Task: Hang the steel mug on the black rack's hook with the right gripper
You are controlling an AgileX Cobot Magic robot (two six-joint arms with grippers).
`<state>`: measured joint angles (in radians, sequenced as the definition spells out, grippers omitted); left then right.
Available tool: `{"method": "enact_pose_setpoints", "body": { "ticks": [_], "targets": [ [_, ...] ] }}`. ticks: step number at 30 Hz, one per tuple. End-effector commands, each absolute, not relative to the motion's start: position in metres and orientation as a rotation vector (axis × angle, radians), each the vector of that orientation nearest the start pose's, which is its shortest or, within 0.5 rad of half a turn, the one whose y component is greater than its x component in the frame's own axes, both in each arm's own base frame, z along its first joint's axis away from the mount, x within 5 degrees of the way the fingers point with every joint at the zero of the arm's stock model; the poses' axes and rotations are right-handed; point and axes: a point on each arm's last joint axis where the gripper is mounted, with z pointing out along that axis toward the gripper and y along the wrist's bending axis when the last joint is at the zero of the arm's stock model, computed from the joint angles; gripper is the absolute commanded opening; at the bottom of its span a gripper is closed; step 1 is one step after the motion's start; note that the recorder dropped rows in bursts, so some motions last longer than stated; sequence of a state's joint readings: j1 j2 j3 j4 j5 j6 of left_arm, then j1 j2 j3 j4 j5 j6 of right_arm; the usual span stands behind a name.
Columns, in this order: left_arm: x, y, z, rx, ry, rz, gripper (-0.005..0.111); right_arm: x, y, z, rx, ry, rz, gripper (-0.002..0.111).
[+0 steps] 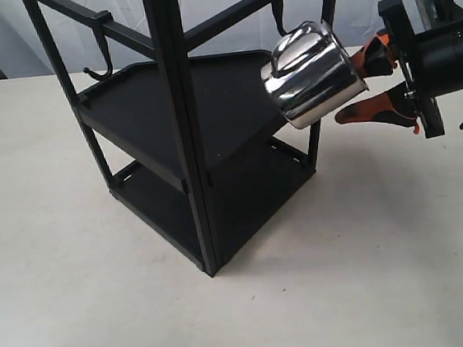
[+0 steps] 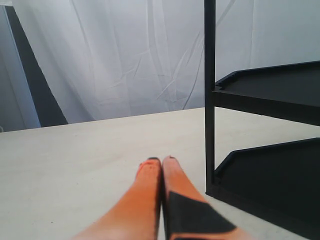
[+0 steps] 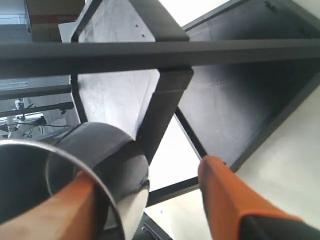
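Note:
The steel mug (image 1: pixel 312 74) hangs tilted at the right side of the black rack (image 1: pixel 176 105), its looped handle at the lower end of the hook (image 1: pixel 277 7) on the top rail. My right gripper (image 1: pixel 351 86) is open at the mug's mouth. In the right wrist view one orange finger (image 3: pixel 60 210) sits inside the rim of the mug (image 3: pixel 107 150), and the other finger (image 3: pixel 235 200) stands well apart from it, below the hook (image 3: pixel 167 100). My left gripper (image 2: pixel 161 161) is shut on nothing, well above the table beside a rack post (image 2: pixel 210 100).
A second hook (image 1: pixel 100 46) hangs bare on the rack's left rail. Two flat black shelves (image 1: pixel 149 99) fill the frame. The pale table (image 1: pixel 373 258) spreads around the rack, and a white curtain (image 2: pixel 125 55) stands behind.

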<state>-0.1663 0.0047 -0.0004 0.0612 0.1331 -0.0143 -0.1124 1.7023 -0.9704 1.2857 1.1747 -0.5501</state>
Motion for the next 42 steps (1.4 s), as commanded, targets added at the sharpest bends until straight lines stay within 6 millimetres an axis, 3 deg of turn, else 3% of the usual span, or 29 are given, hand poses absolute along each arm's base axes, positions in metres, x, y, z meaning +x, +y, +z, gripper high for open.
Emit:
{"method": "enact_pose_setpoints", "body": {
  "ticks": [1, 14, 21, 24, 28, 31, 35, 42],
  "targets": [
    [0.056, -0.009, 0.202, 0.171, 1.603, -0.086, 0.002, 0.31, 0.044, 0.235, 0.367, 2.468, 1.546, 0.053],
    [0.056, -0.009, 0.202, 0.171, 1.603, -0.086, 0.002, 0.296, 0.035, 0.268, 0.291, 2.4, 1.457, 0.053],
    [0.056, -0.009, 0.202, 0.171, 1.603, -0.086, 0.002, 0.28, 0.011, 0.287, 0.275, 2.393, 1.198, 0.053],
    [0.056, -0.009, 0.202, 0.171, 1.603, -0.086, 0.002, 0.265, -0.002, 0.303, 0.254, 2.386, 1.007, 0.049],
    [0.056, -0.009, 0.202, 0.171, 1.603, -0.086, 0.002, 0.237, -0.007, 0.327, 0.192, 2.373, 0.768, 0.021],
    [0.056, -0.009, 0.202, 0.171, 1.603, -0.086, 0.002, 0.213, -0.001, 0.345, 0.105, 2.344, 0.685, -0.001],
    [0.056, -0.009, 0.202, 0.171, 1.603, -0.086, 0.002, 0.173, 0.014, 0.365, -0.029, 2.336, 0.715, 0.0],
    [0.056, -0.009, 0.202, 0.171, 1.603, -0.086, 0.002, 0.132, 0.029, 0.384, -0.14, 2.258, 0.699, 0.0]
  ]
}}
